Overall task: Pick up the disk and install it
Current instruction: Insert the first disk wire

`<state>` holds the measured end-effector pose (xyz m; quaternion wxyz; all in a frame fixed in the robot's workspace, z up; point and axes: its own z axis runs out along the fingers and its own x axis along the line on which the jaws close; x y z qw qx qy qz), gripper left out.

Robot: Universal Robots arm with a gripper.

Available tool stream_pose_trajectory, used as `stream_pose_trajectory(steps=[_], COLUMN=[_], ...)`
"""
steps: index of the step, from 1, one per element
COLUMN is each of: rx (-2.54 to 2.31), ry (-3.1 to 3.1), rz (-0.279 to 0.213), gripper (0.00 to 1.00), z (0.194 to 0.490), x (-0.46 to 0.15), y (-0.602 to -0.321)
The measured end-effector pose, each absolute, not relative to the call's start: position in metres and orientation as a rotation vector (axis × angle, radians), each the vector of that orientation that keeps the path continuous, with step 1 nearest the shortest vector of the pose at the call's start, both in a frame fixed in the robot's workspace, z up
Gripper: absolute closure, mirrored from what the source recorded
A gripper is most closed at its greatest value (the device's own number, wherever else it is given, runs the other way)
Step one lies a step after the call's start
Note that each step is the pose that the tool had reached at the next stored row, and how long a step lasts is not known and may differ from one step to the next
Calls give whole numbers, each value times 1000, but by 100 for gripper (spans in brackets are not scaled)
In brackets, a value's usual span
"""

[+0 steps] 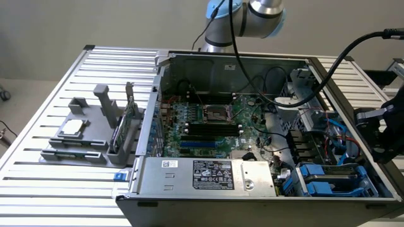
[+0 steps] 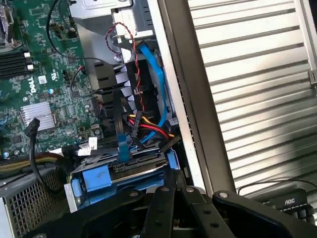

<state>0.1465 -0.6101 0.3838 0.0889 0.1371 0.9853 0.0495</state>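
The disk (image 2: 141,161) appears to be the grey drive edge framed in blue plastic, lying in the drive bay at the open computer case's near corner. A blue data cable and a black cable run down to it. In the exterior view the same bay shows blue carriers (image 1: 328,182) at the case's lower right. My gripper (image 2: 173,187) hangs just above and beside that bay, by the case's side wall. Its black fingers are shut together with nothing between them. Seen from outside, the gripper (image 1: 381,142) is at the exterior view's right edge.
The case (image 1: 151,101) lies open on a slatted metal table (image 1: 57,90), showing the motherboard (image 1: 208,123), the power supply (image 1: 208,175) and loose cables. A grey holder (image 1: 82,142) with a small square chip stands at the exterior view's left. A thick black cable (image 1: 334,66) arcs over the case.
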Motion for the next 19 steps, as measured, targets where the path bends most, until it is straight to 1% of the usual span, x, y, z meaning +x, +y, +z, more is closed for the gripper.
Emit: stream_pose_trajectory(steps=[9,12,15,19], rx=[603,652,687,707], ry=[2894,2883,2876,2879], rz=[153,162,189,259], gripper=[89,89,89,89], z=[384,384,384,384], x=[146,146,146,146], y=[-610,-610,-610,-610])
